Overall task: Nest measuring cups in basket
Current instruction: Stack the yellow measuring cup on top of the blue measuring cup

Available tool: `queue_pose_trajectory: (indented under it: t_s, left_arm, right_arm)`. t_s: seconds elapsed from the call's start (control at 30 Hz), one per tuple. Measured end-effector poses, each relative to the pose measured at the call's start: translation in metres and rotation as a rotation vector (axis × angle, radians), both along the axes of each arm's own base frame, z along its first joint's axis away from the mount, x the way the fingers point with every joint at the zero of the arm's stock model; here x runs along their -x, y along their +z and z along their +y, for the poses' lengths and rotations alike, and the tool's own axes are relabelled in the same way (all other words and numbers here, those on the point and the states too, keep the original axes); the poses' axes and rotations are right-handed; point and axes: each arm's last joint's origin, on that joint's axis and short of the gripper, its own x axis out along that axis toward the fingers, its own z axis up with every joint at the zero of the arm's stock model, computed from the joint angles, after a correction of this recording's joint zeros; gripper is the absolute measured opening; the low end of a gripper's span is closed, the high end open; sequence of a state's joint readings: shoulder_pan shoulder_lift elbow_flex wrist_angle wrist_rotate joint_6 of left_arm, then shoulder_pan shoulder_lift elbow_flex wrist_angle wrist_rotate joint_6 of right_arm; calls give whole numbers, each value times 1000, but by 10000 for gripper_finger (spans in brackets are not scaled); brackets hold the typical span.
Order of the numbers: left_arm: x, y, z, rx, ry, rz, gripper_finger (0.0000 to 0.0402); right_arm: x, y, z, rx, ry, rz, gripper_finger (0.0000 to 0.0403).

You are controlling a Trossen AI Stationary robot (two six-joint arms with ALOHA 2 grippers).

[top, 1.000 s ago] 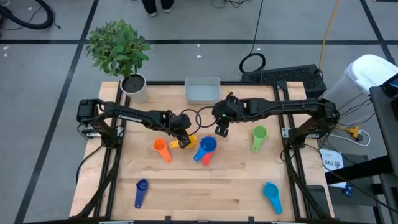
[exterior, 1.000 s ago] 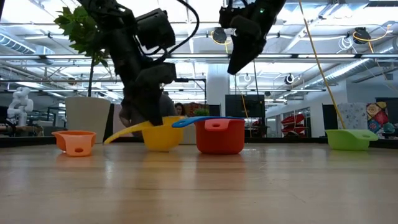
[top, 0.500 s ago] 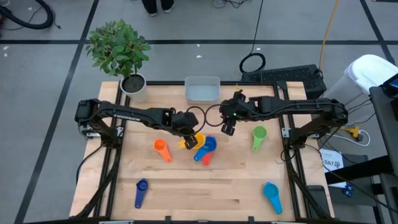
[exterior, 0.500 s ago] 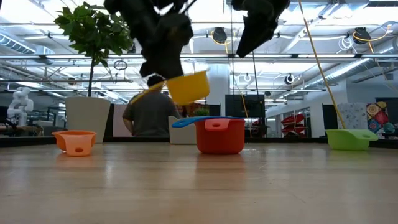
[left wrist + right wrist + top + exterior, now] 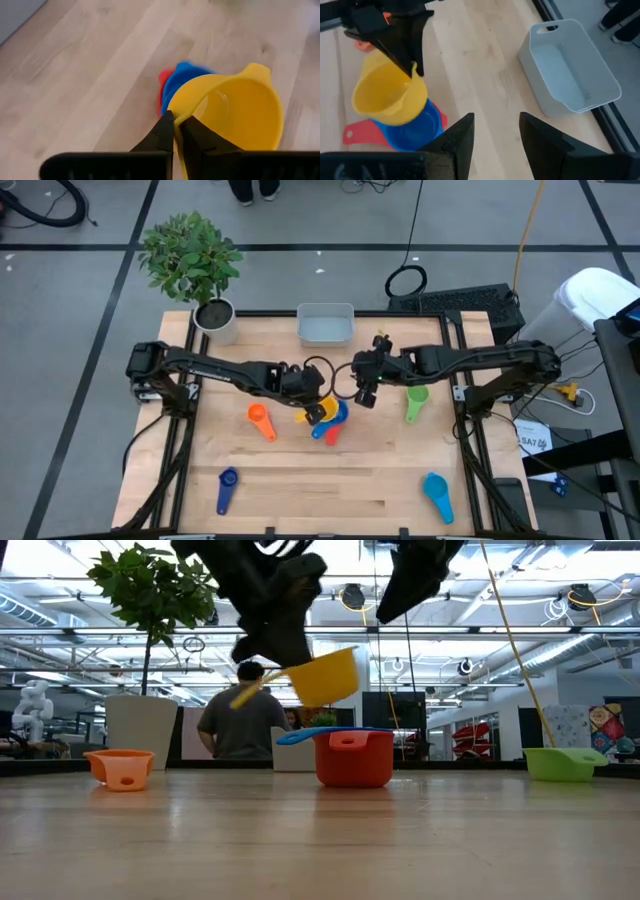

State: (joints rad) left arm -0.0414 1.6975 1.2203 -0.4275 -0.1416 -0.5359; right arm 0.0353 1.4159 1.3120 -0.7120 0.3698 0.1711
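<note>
Nearest the front edge lie a dark blue plastic scoop cup (image 5: 226, 488) on the left and a teal scoop cup (image 5: 437, 493) on the right, both untouched and well apart from the others. Farther in sits a small orange plastic cup (image 5: 260, 419), and beside it the bright blue cup (image 5: 417, 125) already rests inside the red cup (image 5: 354, 759), a two-piece stack begun on the wooden table (image 5: 380, 470). Directly over that stack the left gripper (image 5: 176, 128) is clenched on the rim of the yellow plastic measuring cup (image 5: 325, 677), holding it tilted in the air, likely so that it can drop into the blue one. The right gripper (image 5: 495, 131) hovers just beyond with its fingers apart, grasping nothing, apparently waiting. A green cup (image 5: 416, 398) lies to the right. At the far edge the pale grey translucent rectangular basket (image 5: 325, 326) holds no cup yet, next to a potted plant (image 5: 195, 265).
</note>
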Motion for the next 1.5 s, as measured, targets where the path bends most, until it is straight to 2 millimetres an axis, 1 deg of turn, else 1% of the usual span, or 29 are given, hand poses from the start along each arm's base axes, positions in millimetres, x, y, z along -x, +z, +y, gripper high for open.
queue_pose_trajectory:
  t_s: [0.13,0.3,0.5,0.73,0.87,1.17,1.33,1.5]
  left_arm:
    - [-5,-15,0,0,2,45,15]
    - [-7,-17,4,6,18,41,15]
    - [-8,-17,7,8,30,31,14]
    - [-12,-14,7,16,33,-20,14]
    - [-15,-7,7,18,26,-43,14]
    - [-16,-5,15,7,53,-48,14]
    - [-18,-9,15,1,57,-46,14]
    - [-24,-23,14,0,54,-22,14]
  right_arm:
    - [1,-9,2,0,7,17,151]
    - [4,-25,3,-17,-8,53,151]
    - [2,-37,6,-29,-6,18,151]
    - [1,-44,12,-54,20,-12,151]
    - [2,-46,12,-56,19,-5,151]
    - [2,-47,12,-65,9,-7,151]
    - [2,-47,15,-65,14,-14,151]
    - [1,-46,16,-66,19,-27,151]
